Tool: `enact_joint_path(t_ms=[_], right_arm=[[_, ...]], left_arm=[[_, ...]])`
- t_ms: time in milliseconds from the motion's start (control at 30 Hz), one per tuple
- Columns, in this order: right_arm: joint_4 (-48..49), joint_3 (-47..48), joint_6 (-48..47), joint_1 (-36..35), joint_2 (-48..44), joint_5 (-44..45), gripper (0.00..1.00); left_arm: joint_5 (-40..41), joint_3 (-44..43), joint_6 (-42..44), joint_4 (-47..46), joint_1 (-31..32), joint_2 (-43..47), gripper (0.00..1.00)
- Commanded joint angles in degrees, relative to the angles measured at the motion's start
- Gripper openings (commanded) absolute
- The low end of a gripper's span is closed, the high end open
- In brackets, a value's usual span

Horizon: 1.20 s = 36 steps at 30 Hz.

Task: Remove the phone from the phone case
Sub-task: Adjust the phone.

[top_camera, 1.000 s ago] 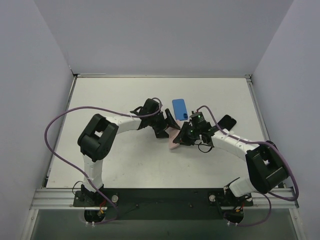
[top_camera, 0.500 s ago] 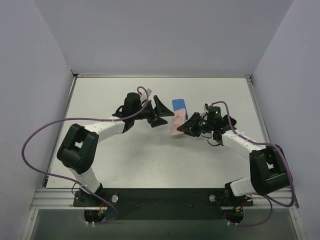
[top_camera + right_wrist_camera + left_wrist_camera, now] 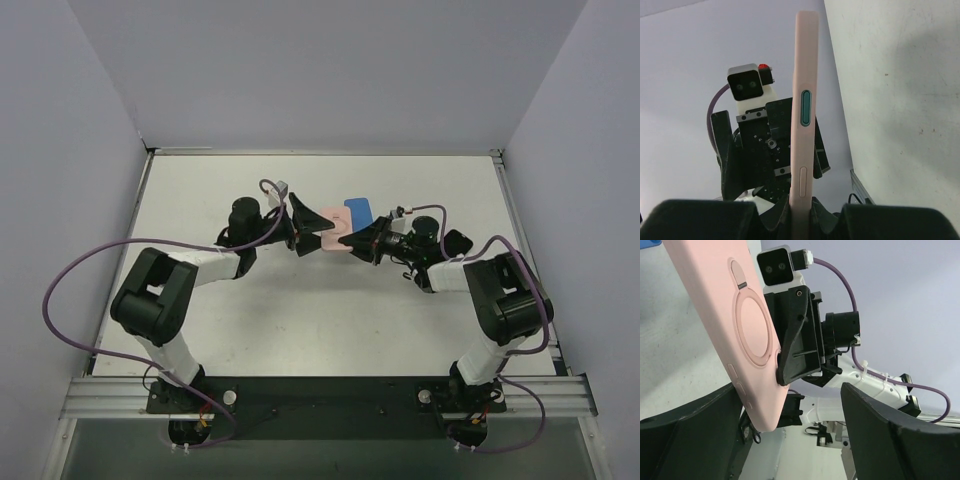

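Observation:
The pink phone case (image 3: 330,230) hangs above the table between the two grippers. My right gripper (image 3: 363,241) is shut on it. In the right wrist view the case (image 3: 804,100) stands edge-on between the fingers (image 3: 705,217), with a teal side button showing. In the left wrist view its back (image 3: 725,315) with a round ring faces me, and a right finger presses on it. My left gripper (image 3: 304,228) is open wide (image 3: 789,390), and the case's lower corner lies close to its left finger (image 3: 690,430). The phone itself is hidden.
A blue slab (image 3: 358,210) lies flat on the white table (image 3: 250,320) just behind the case; its corner also shows in the left wrist view (image 3: 647,242). A black object (image 3: 455,241) lies beside the right arm. Grey walls enclose the table.
The right gripper has carried the pink case back and to the left, off the table. The left arm has risen, and its gripper now faces the case.

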<state>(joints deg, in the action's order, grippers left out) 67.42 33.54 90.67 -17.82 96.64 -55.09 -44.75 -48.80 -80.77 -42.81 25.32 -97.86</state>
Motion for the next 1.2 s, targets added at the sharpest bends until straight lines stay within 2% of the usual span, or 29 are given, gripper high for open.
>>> enact_joint_path(t_ms=[0, 200, 333, 533, 633, 667, 767, 800, 900, 933, 967, 1000, 1033, 1067, 1100, 1133, 1167], right_arm=[[27.9, 0.8, 4.3, -1.9, -0.6, -4.1, 0.00], [28.0, 2.2, 3.9, -4.1, -0.5, -5.6, 0.00], [28.0, 2.1, 3.5, -4.8, -0.9, -6.9, 0.00], [28.0, -0.2, 1.7, -5.4, -2.0, -9.1, 0.00], [28.0, -1.7, 1.1, -5.4, -1.7, -10.2, 0.00], [28.0, -2.1, 0.7, -5.4, -1.5, -10.5, 0.00], [28.0, -3.3, -0.2, -5.4, -0.8, -10.4, 0.00], [28.0, -3.7, -1.0, -5.3, -0.2, -10.5, 0.00], [24.7, -4.9, -4.7, -4.9, -0.4, -9.8, 0.00], [22.1, -5.7, -6.5, -4.2, -1.1, -9.0, 0.00], [14.2, -6.7, -9.5, -3.8, -2.3, -7.7, 0.03], [8.6, -7.7, -13.1, -3.4, -6.9, -4.5, 0.30], [0.9, -8.2, -24.5, -3.6, -10.1, -1.9, 0.39], [-21.8, -7.3, -32.1, -4.1, -17.6, 1.3, 0.45], [-35.0, -4.9, -39.2, -5.5, -21.5, 5.5, 0.61], [-54.6, -0.3, -51.0, -7.2, -24.5, 18.3, 0.68], [-59.8, 1.8, -54.1, -10.7, -28.6, 22.8, 0.73]], left_arm=[[-2.7, -1.7, -4.3, -12.5, -0.4, -0.3, 0.85], [-3.3, -3.1, -4.3, -11.9, -0.4, -2.9, 0.75], [-2.9, -3.7, -6.8, -15.4, -0.6, -4.8, 0.67], [-2.8, -5.0, -9.6, -17.8, -1.7, -7.6, 0.64], [-3.0, -6.0, -10.4, -18.2, -1.6, -8.7, 0.54], [-3.1, -6.2, -10.5, -18.3, -1.6, -8.8, 0.45], [-3.0, -6.8, -10.7, -17.9, -1.6, -9.1, 0.28], [-2.8, -6.8, -10.6, -17.2, -1.7, -9.1, 0.16], [-2.6, -6.8, -11.0, -17.0, -1.7, -9.4, 0.00], [-2.3, -6.7, -11.1, -16.9, -1.8, -9.3, 0.00], [-2.2, -6.5, -10.9, -16.5, -1.7, -8.8, 0.00], [-1.8, -6.5, -10.5, -14.8, -1.7, -8.4, 0.00], [-1.5, -6.5, -8.8, -13.0, -1.7, -7.7, 0.00], [-1.0, -6.8, -7.4, -10.3, -1.7, -6.2, 0.00], [-0.4, -7.1, -5.7, -2.9, -1.7, -5.2, 0.00], [1.4, -7.5, -1.3, 1.9, -1.7, -4.3, 0.00], [2.6, -8.3, 1.2, 7.0, -1.6, -2.4, 0.00]])
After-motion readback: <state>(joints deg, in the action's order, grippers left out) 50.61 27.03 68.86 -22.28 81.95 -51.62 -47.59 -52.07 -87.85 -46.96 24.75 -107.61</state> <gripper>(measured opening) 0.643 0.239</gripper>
